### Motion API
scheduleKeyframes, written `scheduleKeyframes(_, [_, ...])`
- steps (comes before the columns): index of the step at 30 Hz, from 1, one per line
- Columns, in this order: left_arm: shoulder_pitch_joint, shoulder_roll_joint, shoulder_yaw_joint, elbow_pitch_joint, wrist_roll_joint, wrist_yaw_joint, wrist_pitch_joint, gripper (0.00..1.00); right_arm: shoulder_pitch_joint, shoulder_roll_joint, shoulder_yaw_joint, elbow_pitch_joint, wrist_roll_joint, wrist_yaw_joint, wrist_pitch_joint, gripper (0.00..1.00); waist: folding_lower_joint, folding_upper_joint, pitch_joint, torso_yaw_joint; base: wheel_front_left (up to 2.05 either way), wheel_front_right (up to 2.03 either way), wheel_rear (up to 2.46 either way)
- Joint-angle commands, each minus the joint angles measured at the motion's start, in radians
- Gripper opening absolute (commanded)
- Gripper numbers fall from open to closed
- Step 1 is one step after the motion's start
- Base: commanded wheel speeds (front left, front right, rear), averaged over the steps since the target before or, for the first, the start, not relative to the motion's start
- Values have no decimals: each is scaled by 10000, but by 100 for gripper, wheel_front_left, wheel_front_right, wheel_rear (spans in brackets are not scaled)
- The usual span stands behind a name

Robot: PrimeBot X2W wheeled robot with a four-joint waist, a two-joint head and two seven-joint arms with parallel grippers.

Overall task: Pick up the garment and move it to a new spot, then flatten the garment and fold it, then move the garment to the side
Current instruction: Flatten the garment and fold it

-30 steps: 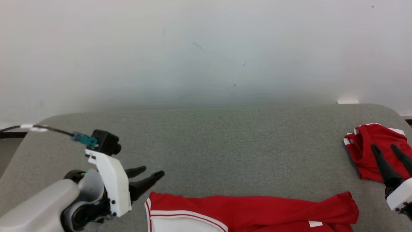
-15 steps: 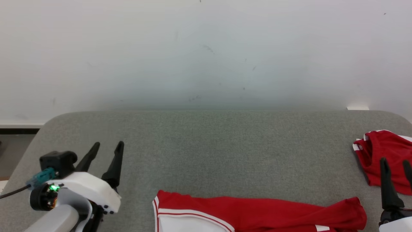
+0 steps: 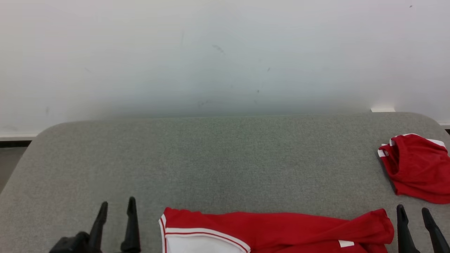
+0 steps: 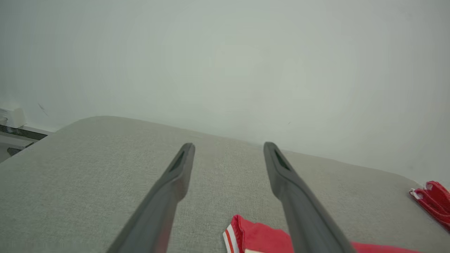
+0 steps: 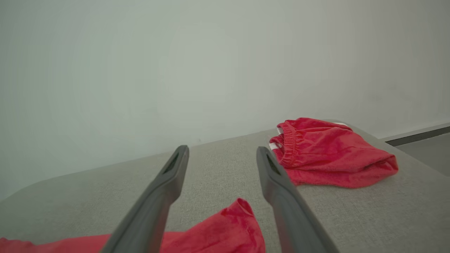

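well, head view: the red garment [image 3: 277,232] lies along the bench's [image 3: 225,158] near edge between my left claw [image 3: 117,202] and right claw [image 3: 412,209], both open, empty. left wrist: its trimmed end lies close. right wrist: reaching wide might snag the red shorts [image 5: 330,158].

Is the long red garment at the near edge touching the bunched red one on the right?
Apart. The head view shows bare grey table between the long garment and the bunched garment.

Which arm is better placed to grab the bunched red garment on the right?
Right. The open right tool sits just short of the bunched garment; the left tool is beyond the flat garment.
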Motion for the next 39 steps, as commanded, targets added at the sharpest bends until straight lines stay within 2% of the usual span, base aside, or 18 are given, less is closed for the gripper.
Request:
scheduleKeyframes(1, [213,-235,137,108,274,-185,-14,100,135,-28,-43,117,-79,-23,-5,100,1,0,59,-22,0,0,0])
scheduleKeyframes(3, [366,-759,432,260,575,-586,-14,100,98,-15,-20,329,-94,-23,43,100,1,0,119,-19,0,0,0])
scheduleKeyframes(7, [352,-1437,776,777,1110,-1380,-15,100,-206,-132,62,733,-51,-23,208,100,1,0,224,29,0,0,0])
scheduleKeyframes(14, [26,-2077,1303,1374,1831,-2325,-15,100,-1101,-338,271,2072,138,-23,1426,100,1,0,410,38,0,0,0])
scheduleKeyframes(21, [-181,-2402,1607,1816,2247,-2837,-16,100,-1782,-447,423,3698,650,-23,3050,100,1,0,561,244,0,0,0])
scheduleKeyframes(28, [-262,-2571,1843,2112,2528,-3105,-16,100,-2048,-385,915,4846,1462,-23,4339,100,1,0,645,453,0,0,0])
scheduleKeyframes(32, [-273,-2616,1888,2253,2629,-3193,-16,100,-2024,-288,1470,5084,1955,-11,5239,100,1,0,627,565,0,0,0])
scheduleKeyframes(33, [-264,-2621,1904,2276,2653,-3216,-16,100,-2033,-305,1573,5018,2101,-3,5382,86,1,0,626,586,0,0,0])
scheduleKeyframes(34, [-255,-2627,1920,2297,2663,-3232,-16,100,-2058,-353,1633,4940,2229,3,5427,45,1,0,629,607,0,0,0])
scheduleKeyframes(35, [-247,-2634,1932,2320,2664,-3254,-16,100,-2081,-427,1679,4884,2320,3,5436,20,1,0,627,627,0,0,0])
scheduleKeyframes(36, [-235,-2641,1939,2345,2667,-3272,-16,100,-2101,-502,1708,4843,2387,2,5448,0,1,0,621,646,0,0,0])
scheduleKeyframes(39, [-227,-2659,1952,2422,2680,-3287,-16,100,-2214,-691,1673,4714,2605,-12,5315,0,1,0,603,697,0,0,0])
